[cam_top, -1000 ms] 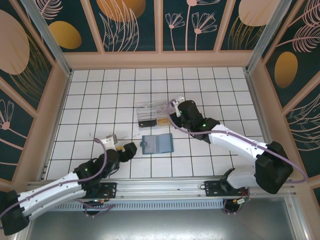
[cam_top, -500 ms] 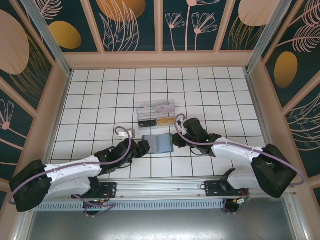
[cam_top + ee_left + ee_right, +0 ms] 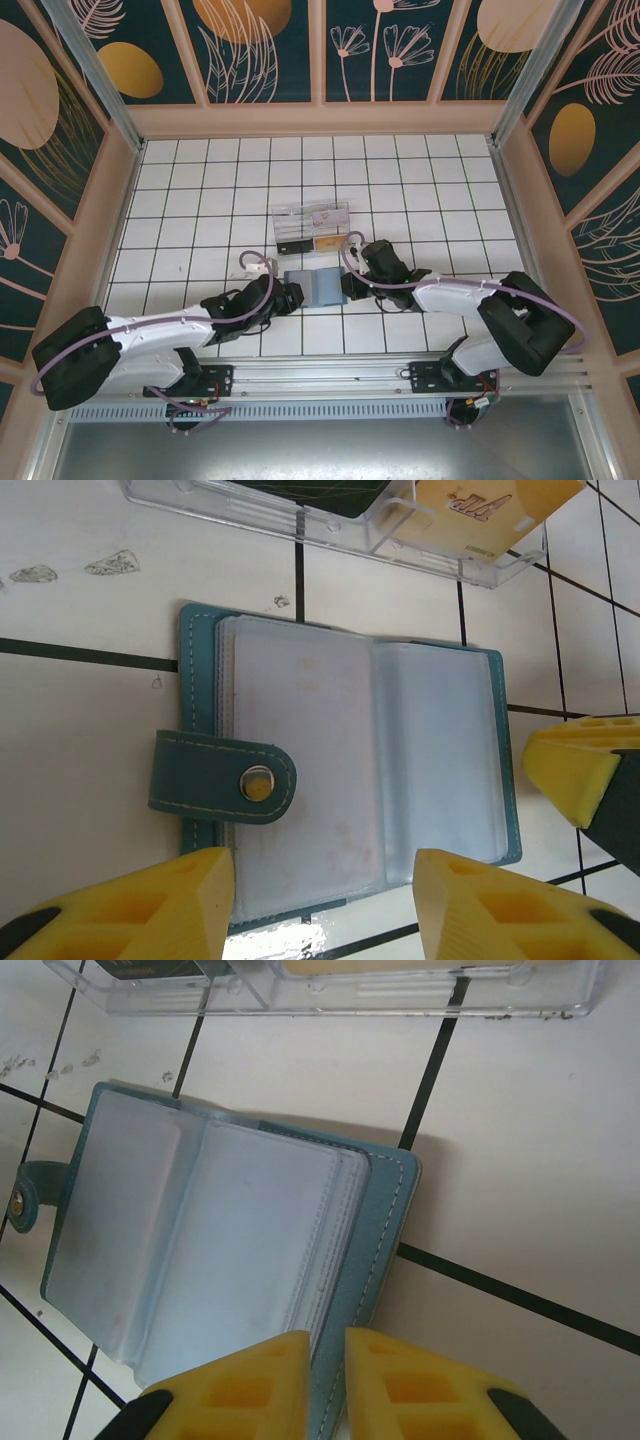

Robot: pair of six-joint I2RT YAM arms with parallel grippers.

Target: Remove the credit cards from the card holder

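Both arms have swung in on the open card holder since a second ago.
Left pincer [image 3: 287,298] is released, its yellow fingers [image 3: 190,885] about half open at the near edge of the card holder [image 3: 318,285], which lies open on the table [image 3: 200,190]. Right pincer [image 3: 348,286] is nearly closed over the holder's right cover edge; whether it grips, I cannot tell. A clear box [image 3: 310,228] lies just beyond, not touching the holder.

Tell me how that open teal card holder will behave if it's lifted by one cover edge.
The dark teal folding card holder would probably flop: its clear plastic sleeves fan loose from the spine. It looks thin, so likely light, and the glossy white tiles may let it slide when pushed.
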